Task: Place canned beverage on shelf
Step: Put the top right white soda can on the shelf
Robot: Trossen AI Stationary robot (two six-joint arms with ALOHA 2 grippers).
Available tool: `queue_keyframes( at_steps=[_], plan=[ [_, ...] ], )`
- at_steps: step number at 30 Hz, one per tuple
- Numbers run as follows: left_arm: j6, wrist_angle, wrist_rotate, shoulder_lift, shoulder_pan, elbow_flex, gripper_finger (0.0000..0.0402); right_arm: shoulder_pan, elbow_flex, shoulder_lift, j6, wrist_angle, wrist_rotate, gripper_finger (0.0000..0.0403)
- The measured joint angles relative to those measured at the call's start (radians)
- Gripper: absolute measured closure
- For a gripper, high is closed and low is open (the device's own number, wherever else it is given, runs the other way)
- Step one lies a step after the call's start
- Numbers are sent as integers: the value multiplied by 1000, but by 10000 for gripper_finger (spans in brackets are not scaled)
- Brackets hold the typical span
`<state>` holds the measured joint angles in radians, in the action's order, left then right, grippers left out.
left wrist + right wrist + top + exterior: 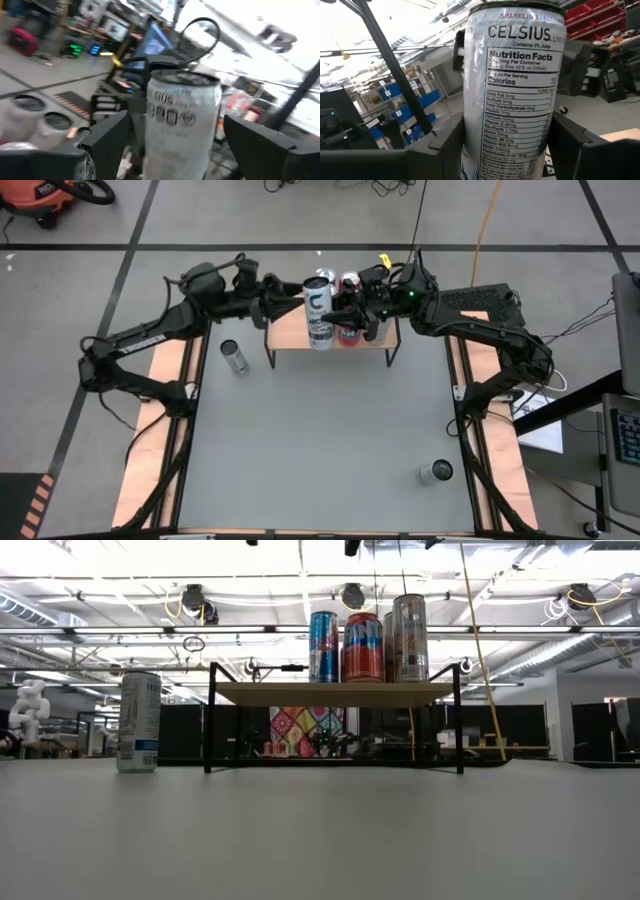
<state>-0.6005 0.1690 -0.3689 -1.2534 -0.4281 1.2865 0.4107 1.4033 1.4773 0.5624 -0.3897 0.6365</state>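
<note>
The right pincer grips the tall white can by its lower body, fingers part-closed against both sides, which keeps it upright above the shelf. The left pincer is spread wide around the same can without squeezing, about to close on it. The can hangs over the shelf's middle, just beside the red can. Two more cans stand on the desk, well apart from the shelf.
</note>
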Motion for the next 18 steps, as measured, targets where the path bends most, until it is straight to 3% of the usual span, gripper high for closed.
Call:
queue_keyframes(
  at_steps=[7, 18],
  plan=[
    [-52, 95, -152, -52, -56, 0, 77, 0, 0, 3, -30, 44, 23, 209],
    [-48, 143, -227, -66, -48, 0, 77, -1, 2, 4, -28, 98, 22, 209]
  ],
)
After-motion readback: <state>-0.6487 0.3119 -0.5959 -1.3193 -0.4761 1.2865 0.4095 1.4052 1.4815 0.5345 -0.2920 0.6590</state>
